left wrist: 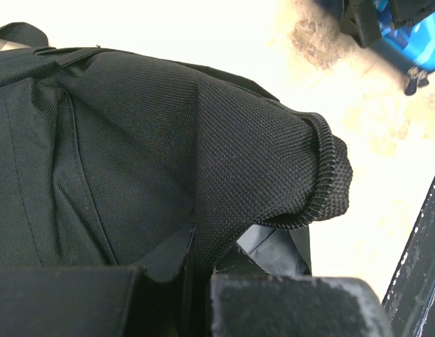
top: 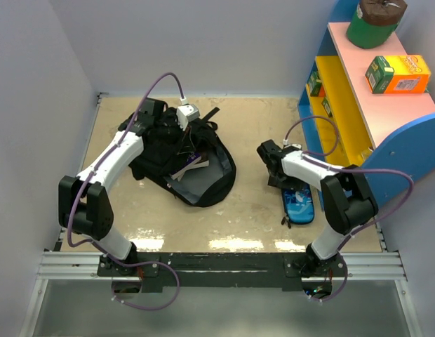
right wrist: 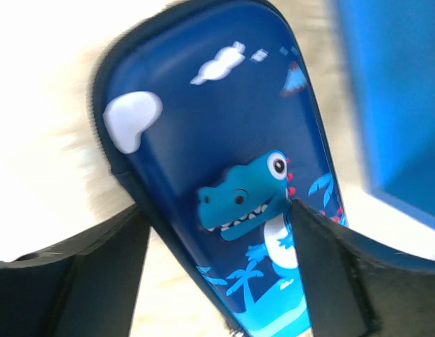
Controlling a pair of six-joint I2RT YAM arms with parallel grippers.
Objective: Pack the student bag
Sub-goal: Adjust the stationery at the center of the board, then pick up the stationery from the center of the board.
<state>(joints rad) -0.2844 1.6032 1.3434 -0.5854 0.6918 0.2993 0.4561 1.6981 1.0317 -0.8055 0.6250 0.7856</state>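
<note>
The student bag (top: 168,158), black with a grey lining, lies open at the table's middle left. My left gripper (top: 186,123) is at its far top edge, shut on a fold of the black fabric (left wrist: 224,161); in the left wrist view the cloth runs down between the fingers (left wrist: 295,309) of that gripper (left wrist: 196,281). The blue pencil case (top: 299,203) with a crocodile picture (right wrist: 238,200) lies flat at the right. My right gripper (top: 282,179) holds it by its far end, jaws wide, and is moving it. Its jaws (right wrist: 219,207) straddle the case, and bare table shows beside the left finger (right wrist: 77,281).
A blue shelf unit (top: 407,133) with yellow and pink boards stands along the right wall. It carries an orange-green box (top: 398,74), a dark green pot (top: 374,21) and small green boxes (top: 315,83). A pale book edge (top: 191,166) shows inside the bag.
</note>
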